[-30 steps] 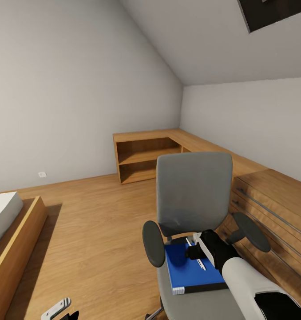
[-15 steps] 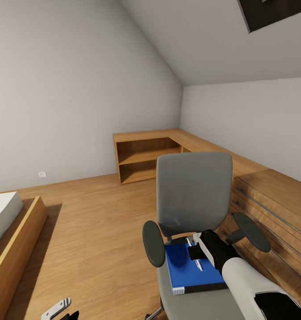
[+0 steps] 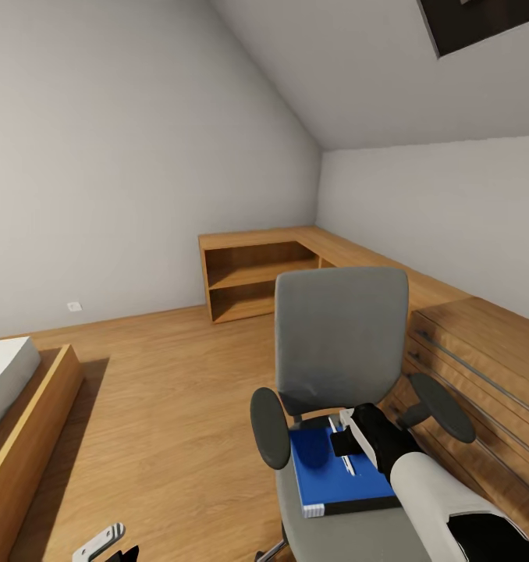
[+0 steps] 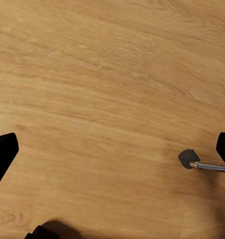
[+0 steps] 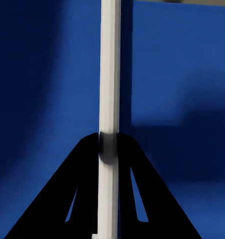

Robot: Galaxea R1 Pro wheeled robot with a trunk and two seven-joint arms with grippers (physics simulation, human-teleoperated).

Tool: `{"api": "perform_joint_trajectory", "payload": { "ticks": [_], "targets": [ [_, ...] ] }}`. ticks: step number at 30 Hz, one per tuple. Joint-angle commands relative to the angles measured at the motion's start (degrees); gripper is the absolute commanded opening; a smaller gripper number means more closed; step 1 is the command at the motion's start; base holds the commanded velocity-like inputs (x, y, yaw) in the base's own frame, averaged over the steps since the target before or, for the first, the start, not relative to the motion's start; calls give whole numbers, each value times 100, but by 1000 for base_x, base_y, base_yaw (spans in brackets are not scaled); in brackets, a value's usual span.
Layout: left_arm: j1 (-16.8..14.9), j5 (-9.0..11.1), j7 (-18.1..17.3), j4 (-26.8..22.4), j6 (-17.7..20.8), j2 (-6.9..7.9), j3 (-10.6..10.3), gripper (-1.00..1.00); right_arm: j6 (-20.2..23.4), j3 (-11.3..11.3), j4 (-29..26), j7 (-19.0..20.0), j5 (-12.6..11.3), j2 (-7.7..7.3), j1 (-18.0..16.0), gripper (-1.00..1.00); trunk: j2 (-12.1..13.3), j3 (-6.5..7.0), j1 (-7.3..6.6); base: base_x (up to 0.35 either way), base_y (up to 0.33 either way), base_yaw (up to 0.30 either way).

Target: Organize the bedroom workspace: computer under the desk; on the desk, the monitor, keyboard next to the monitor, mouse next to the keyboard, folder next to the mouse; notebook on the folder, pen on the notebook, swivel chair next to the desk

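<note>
Nothing much has shifted since a moment ago: the right gripper point(image 3: 341, 445) has only closed its fingers over the chair seat, and the room sits as it did. Its two dark fingers point(image 5: 82, 199) are pinched tight on a slim white pen point(image 5: 109, 99), which runs straight up between them against a field of blue. That blue is the folder point(image 3: 331, 472), lying flat on the seat of the swivel chair point(image 3: 339, 343) with its white spine toward the near edge; the pen and fingertips sit just above its far half. Whether the pen touches the blue cover, I cannot tell. The chair stands just beside a low oak chest point(image 3: 483, 367) with long bar handles. Down low, the left gripper point(image 3: 101, 542) hangs over the wooden floor point(image 4: 102, 89), its fingers spread wide apart around nothing, with a chair castor point(image 4: 188, 158) near one fingertip.
</note>
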Motion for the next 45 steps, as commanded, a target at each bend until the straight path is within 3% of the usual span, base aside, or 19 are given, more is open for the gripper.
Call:
{"api": "perform_joint_trajectory", "payload": {
  "ticks": [1,14,38,45],
  "targets": [
    [1,60,25,-14,34,-3,8,100,29,18,-4,45,13,-2,1,-100,-2,-5,0,0,0,0],
    [1,60,17,-14,17,-6,-9,100,29,18,-4,44,12,-2,1,-100,-2,-5,0,0,0,0],
    [1,35,43,-6,21,-6,-20,100,29,18,-13,45,3,-11,1,-100,960,425,-527,0,0,0],
    [1,49,52,13,25,-6,-20,100,-203,18,-2,25,-11,29,1,-100,1241,551,-681,-272,0,0]
  ]
}}
